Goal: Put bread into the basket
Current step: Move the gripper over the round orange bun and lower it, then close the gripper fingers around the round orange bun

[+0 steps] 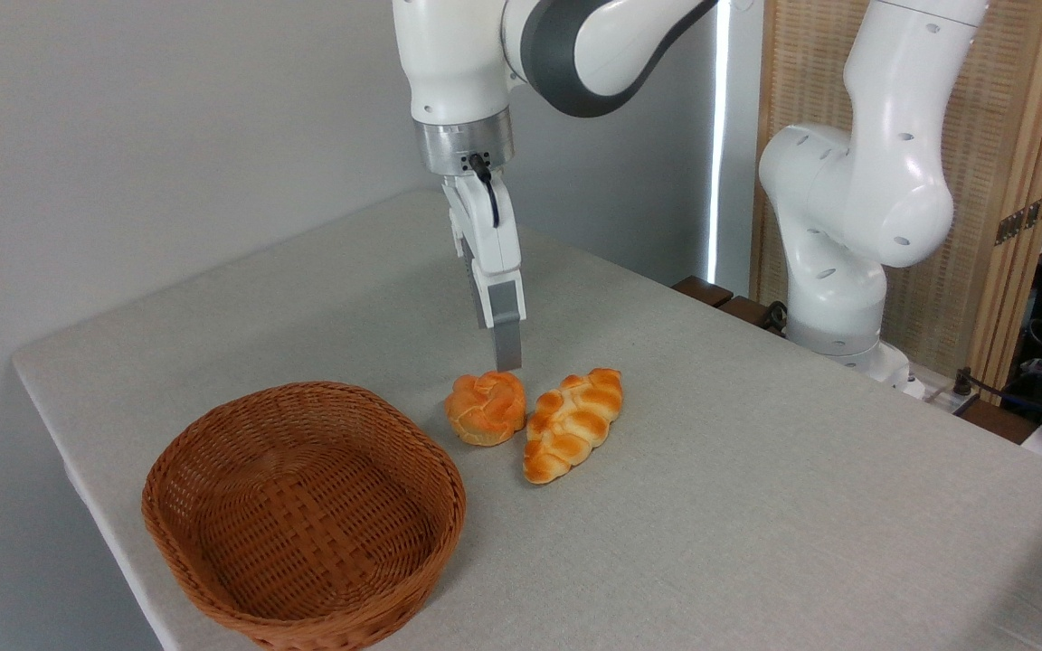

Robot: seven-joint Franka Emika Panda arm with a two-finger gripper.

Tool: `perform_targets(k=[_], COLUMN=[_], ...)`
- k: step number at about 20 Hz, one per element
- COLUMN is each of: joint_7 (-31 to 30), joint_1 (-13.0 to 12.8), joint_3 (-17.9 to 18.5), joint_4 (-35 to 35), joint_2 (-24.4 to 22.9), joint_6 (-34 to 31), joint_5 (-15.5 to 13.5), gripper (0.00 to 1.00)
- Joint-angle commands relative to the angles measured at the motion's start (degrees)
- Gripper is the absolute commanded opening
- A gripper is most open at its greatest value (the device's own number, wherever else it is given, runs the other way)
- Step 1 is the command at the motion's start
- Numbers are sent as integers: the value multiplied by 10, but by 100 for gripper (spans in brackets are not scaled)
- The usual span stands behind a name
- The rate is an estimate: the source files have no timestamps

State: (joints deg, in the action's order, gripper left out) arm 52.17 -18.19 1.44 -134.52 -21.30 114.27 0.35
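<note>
bun (486, 409): small, round, knotted; glossy golden-orange crust on top, paler toward the underside.
bun pose: resting upright on the grey table, knot facing up.
bun place: just right of the basket, outside it, close beside a longer braided loaf on its right.
basket (213, 579): shallow oval of brown woven wicker, much wider than the bun.
basket state: upright, nothing inside.
basket place: near the table's front-left corner.
</note>
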Motion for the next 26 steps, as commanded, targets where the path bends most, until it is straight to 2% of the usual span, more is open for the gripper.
perform_targets(k=[1,13,23,26], joint_7=[13,15,15,15], joint_1=[-15,-20,-20,-21], joint_3=[30,30,30,30], joint_4=[-33,-64,-69,-70], joint_2=[-15,-6,3,7], joint_6=[39,108,124,128], joint_5=[20,22,24,46], gripper=[100,100,100,100])
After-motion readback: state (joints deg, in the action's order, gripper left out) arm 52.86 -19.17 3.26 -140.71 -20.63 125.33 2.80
